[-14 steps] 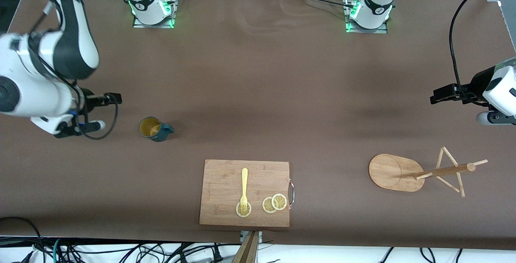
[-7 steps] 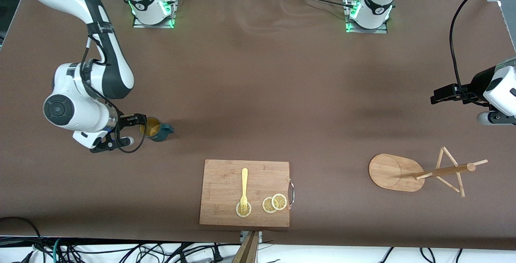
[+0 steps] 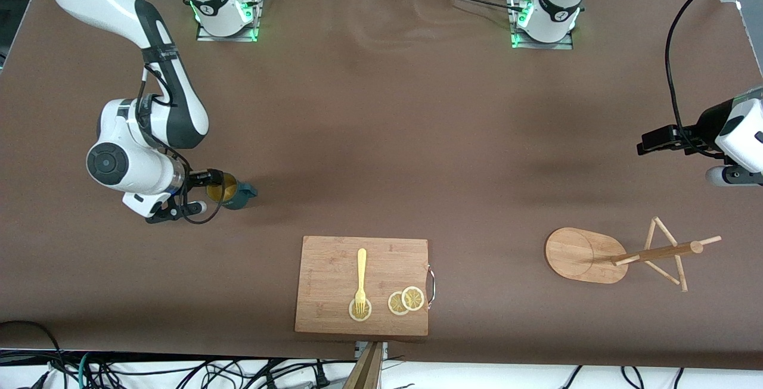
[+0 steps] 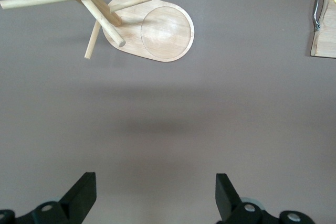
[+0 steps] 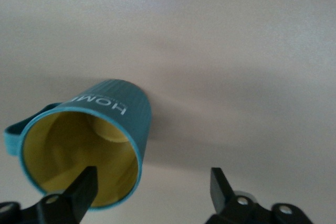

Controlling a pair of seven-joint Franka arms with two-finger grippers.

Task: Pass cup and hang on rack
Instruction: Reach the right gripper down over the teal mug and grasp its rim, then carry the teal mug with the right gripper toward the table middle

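Note:
The teal cup [image 3: 235, 194] with the yellow inside stands on the brown table toward the right arm's end, its handle pointing toward the table's middle. My right gripper [image 3: 207, 193] is open and low at the cup's rim. In the right wrist view the cup [image 5: 100, 129] sits at one finger, which is over its mouth, and the other finger is off to the side over bare table; the gripper [image 5: 152, 178] holds nothing. The wooden rack [image 3: 596, 255] stands toward the left arm's end. My left gripper [image 3: 679, 145] waits open, high near the table's end; the rack [image 4: 152, 30] shows in its view past the gripper [image 4: 155, 182].
A rectangular wooden cutting board [image 3: 334, 258] lies near the front camera at mid-table, with a yellow fork [image 3: 360, 276] and lemon slices [image 3: 405, 301] on it. Its metal handle shows in the left wrist view [image 4: 318, 3]. Cables hang past the table's front edge.
The right arm swung in from the table's end and came down to the cup; its open gripper now sits at the cup's rim. The cup, rack and left arm have not moved.

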